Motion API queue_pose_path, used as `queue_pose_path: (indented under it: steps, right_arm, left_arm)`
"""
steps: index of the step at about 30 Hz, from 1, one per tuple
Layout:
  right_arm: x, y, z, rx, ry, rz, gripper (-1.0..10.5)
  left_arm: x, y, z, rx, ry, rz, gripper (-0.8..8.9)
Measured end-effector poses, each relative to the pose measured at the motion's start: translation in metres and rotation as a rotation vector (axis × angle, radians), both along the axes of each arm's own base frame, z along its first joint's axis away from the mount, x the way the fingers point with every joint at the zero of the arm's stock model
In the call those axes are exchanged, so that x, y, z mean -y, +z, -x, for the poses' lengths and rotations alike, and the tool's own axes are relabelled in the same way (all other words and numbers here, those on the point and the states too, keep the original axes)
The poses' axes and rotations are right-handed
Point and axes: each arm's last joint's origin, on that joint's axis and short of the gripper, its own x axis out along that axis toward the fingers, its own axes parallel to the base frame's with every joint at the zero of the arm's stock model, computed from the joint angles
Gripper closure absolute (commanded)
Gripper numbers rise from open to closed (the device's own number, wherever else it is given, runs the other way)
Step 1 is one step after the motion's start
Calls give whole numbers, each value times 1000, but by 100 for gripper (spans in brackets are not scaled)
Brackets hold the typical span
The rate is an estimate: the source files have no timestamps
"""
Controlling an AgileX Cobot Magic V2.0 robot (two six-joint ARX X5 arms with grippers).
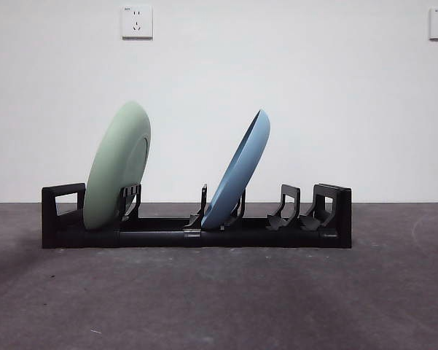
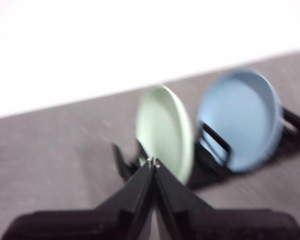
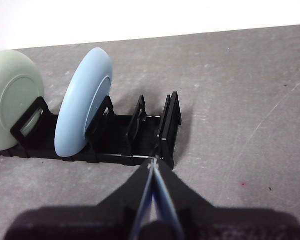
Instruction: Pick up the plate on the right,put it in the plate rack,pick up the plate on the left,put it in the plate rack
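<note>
The black plate rack (image 1: 197, 232) stands across the middle of the grey table. A pale green plate (image 1: 116, 168) leans in its left end and a light blue plate (image 1: 237, 175) leans near its middle, both tilted to the right. Neither arm shows in the front view. My left gripper (image 2: 153, 162) is shut and empty, held back from the rack (image 2: 209, 170) with the green plate (image 2: 164, 132) and blue plate (image 2: 239, 117) ahead of it. My right gripper (image 3: 153, 165) is shut too, hovering off the rack's (image 3: 125, 135) empty end, apart from the blue plate (image 3: 82, 115) and green plate (image 3: 12, 100).
A white wall with two sockets (image 1: 137, 21) rises behind the table. Bare grey tabletop (image 1: 219, 299) lies in front of the rack and to both sides of it. Several prongs at the rack's right end hold nothing.
</note>
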Motion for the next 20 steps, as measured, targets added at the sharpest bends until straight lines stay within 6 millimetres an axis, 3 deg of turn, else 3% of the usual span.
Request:
queue_pose_path:
  steps: [8, 14, 20]
  right_arm:
    - [0, 0, 0, 0, 0, 0, 940]
    - [0, 0, 0, 0, 0, 0, 941]
    - [0, 0, 0, 0, 0, 0, 941]
  left_arm:
    - [-14, -56, -7, 142, 130, 43, 817]
    - [-15, -110, -14, 91, 131, 29, 817]
    - [-15, -131, -15, 69, 121, 25, 817]
